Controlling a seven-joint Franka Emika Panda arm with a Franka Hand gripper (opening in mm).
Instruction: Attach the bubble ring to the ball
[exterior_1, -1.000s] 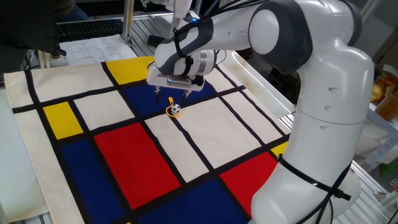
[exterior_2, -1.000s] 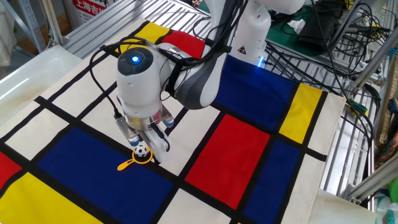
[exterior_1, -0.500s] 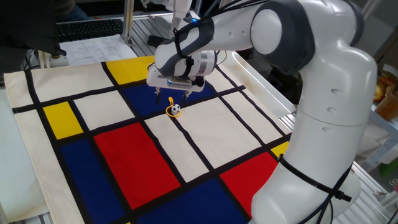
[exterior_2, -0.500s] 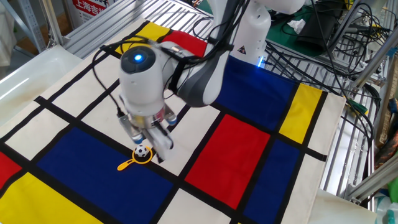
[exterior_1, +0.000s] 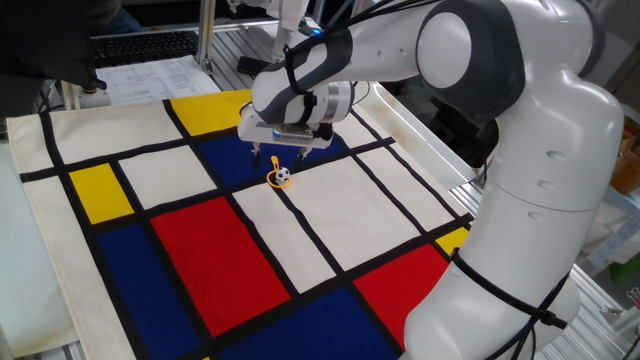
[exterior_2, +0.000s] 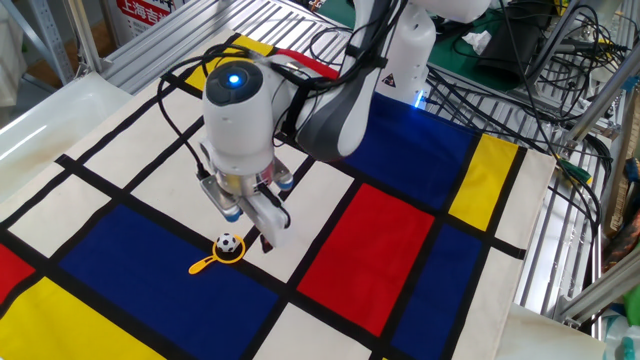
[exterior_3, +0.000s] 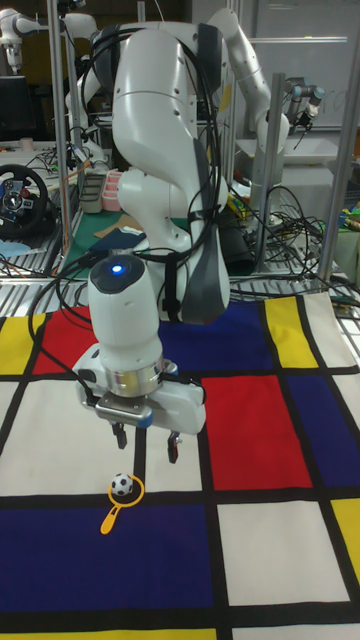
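While the white Franka arm (exterior_1: 520, 150) arches over the table from the right side of one fixed view, its gripper (exterior_3: 146, 441) hangs just above the cloth with both fingers spread apart and nothing between them. The cloth (exterior_1: 250, 250) is a Mondrian-style patchwork of red, blue, yellow and cream blocks divided by black lines. In the tall fixed view the ball (exterior_3: 122, 486), white with black patches, sits at about seven o'clock from the gripper, near it but clear of the fingertips (exterior_3: 173, 455). The bubble ring (exterior_3: 116, 508) lies flat on the cloth with its orange-yellow loop circling the ball, and its short handle points off toward seven o'clock in that same view. From the other fixed view the ball (exterior_2: 229, 243) rests inside the loop right beside a black line, with the handle (exterior_2: 201, 265) stretching out over a blue block.
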